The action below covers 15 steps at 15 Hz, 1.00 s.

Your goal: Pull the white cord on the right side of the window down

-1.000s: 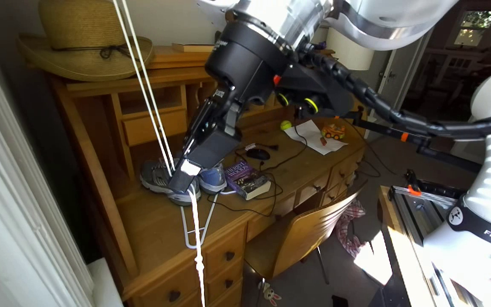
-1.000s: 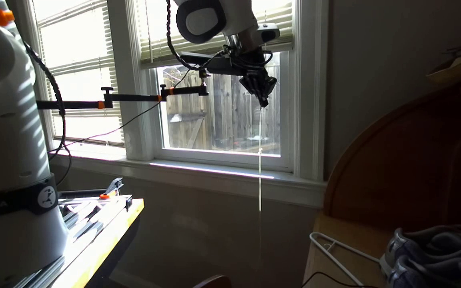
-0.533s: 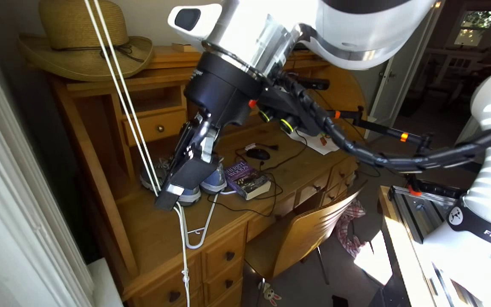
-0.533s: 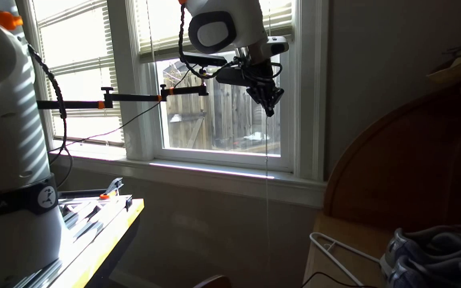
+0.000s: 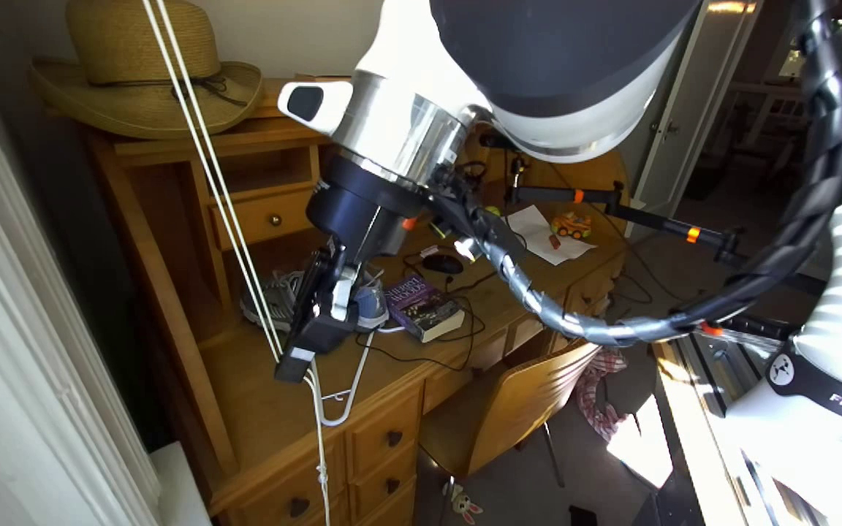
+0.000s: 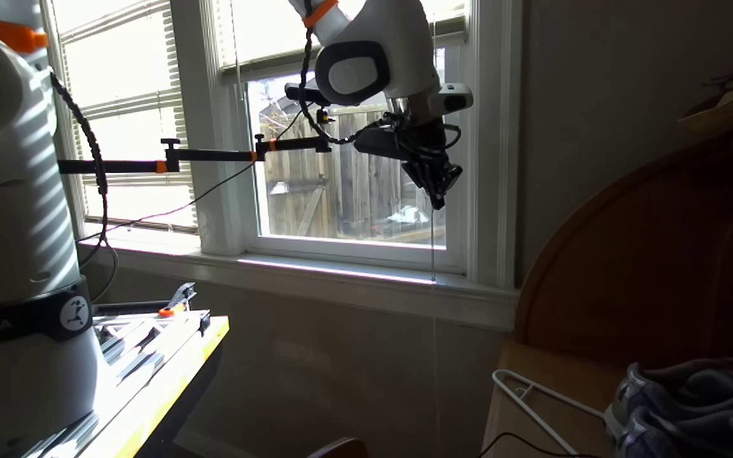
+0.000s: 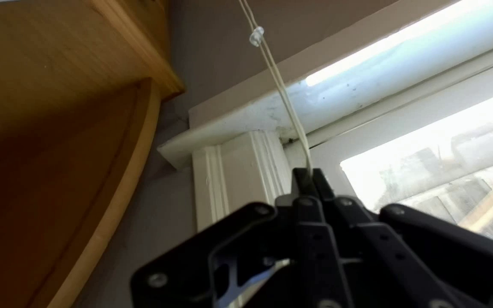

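Note:
The white cord [image 5: 210, 157] runs as two strands from above down into my gripper [image 5: 293, 365]. Below the fingers it hangs on, with a small connector [image 5: 321, 471]. In an exterior view my gripper [image 6: 438, 202] is in front of the right part of the window [image 6: 366, 172], with the cord [image 6: 432, 245] hanging below it past the sill. In the wrist view my gripper's fingertips [image 7: 313, 175] are closed with the cord [image 7: 281, 87] pinched between them, and the clear connector [image 7: 256, 36] shows along it. The pale blind [image 6: 265, 63] covers the window's upper part.
A wooden desk [image 5: 260, 394] beside the window carries grey-blue sneakers [image 5: 370, 303], a white hanger [image 5: 354, 394], a book [image 5: 425, 307] and a straw hat [image 5: 143, 51]. A chair [image 5: 516, 402] stands at the desk. The sill [image 6: 341, 273] juts out below the window.
My gripper has moved down, and rightward in the window-facing view, with the cord held in it. The connector has come down too. The blind's bottom edge has risen.

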### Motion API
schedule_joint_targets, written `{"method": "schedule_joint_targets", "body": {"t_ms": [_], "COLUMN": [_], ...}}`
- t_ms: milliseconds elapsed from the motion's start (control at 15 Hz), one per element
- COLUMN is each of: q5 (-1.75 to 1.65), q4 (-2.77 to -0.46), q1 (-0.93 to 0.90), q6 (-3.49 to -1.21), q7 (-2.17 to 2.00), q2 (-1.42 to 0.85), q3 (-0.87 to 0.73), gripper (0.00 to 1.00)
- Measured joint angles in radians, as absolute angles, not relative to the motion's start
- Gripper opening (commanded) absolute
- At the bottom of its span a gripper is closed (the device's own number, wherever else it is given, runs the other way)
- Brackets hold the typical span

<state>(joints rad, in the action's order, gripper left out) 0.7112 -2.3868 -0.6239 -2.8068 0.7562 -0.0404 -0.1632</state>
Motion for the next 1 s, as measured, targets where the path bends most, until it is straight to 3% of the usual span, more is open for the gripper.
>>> {"method": "schedule_joint_targets", "body": {"t_ms": [1000], "q5": [0.711], "q4": [-2.322], "q1": [-0.622], "q6": [-2.798], "q7": [0.751], "q2": [-0.2], "q3": [-0.161], "gripper": [0.0]}}
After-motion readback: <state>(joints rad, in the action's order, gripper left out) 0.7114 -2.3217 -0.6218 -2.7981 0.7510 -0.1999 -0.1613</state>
